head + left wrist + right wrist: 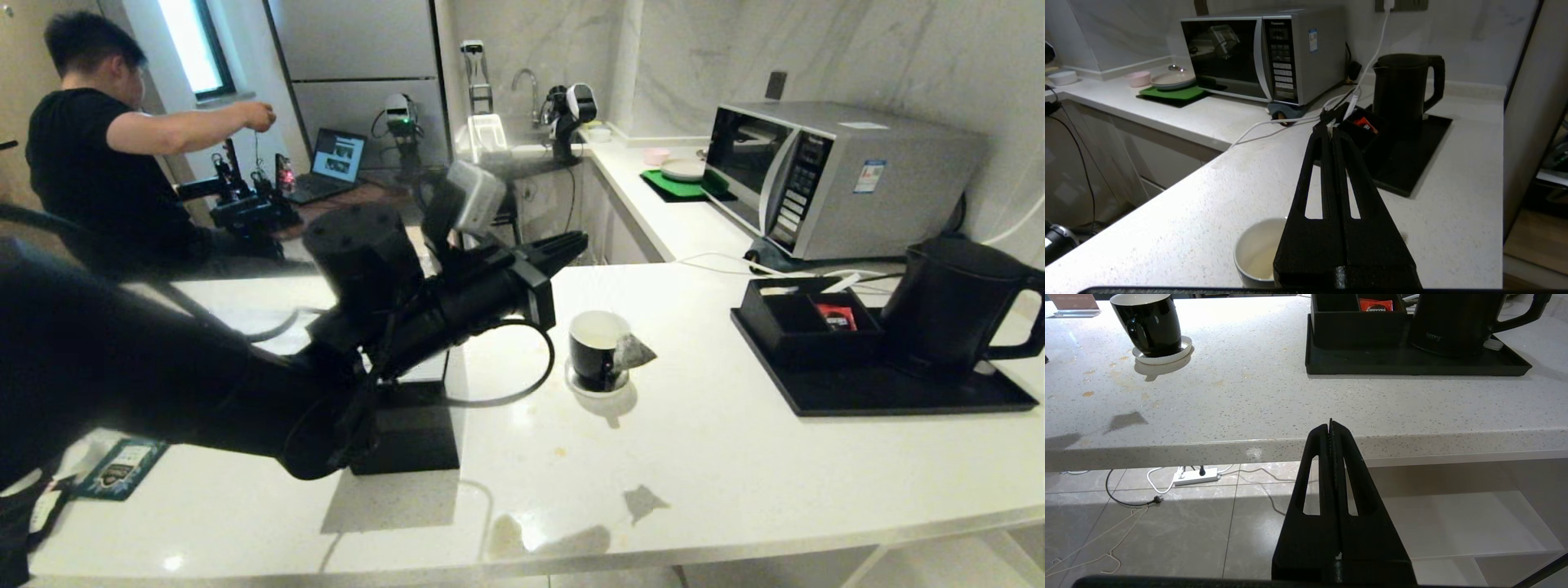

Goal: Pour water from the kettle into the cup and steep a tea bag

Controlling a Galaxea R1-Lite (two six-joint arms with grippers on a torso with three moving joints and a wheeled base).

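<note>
The black cup point(594, 353) stands on its white saucer point(600, 387) mid-counter, and its white inside point(1257, 250) shows below my left gripper. My left gripper point(578, 242) hovers above and to the left of the cup, shut. The grey-green tea bag point(633, 352) hangs in the air by the cup's right rim. Its shadow falls on the counter nearer me. The black kettle point(947, 304) sits on the black tray point(882, 396) at the right. My right gripper point(1331, 423) is parked shut in front of the counter's front edge.
A black box with a red sachet point(834, 317) shares the tray. A microwave point(816, 175) stands behind it, with white cables in front. A black stand point(408, 429) and a teal packet point(122, 467) lie to the left. A person point(90, 155) works at the back left.
</note>
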